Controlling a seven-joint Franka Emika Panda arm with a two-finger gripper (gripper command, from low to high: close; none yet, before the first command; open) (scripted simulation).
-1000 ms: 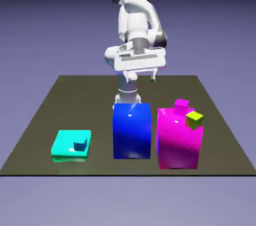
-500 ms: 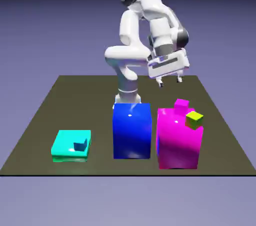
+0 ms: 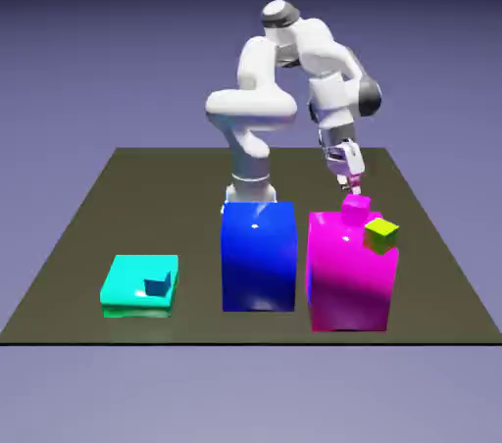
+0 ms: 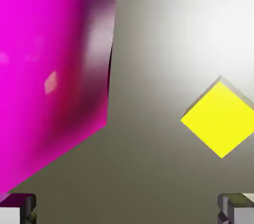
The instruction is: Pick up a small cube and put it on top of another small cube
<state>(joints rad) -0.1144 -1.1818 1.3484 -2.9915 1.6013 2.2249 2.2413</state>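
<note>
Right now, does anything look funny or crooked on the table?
Mostly tidy. One thing: the yellow-green small cube sits tilted at the front corner of the large magenta block, turned differently from the small pink cube behind it. Nothing looks spilled or broken. The gripper hangs open over the table behind the magenta block.

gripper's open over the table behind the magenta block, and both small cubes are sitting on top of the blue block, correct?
Not the blue block. The exterior view shows the small pink cube and the yellow-green small cube on the large magenta block. The gripper is open over the table behind that block.
</note>
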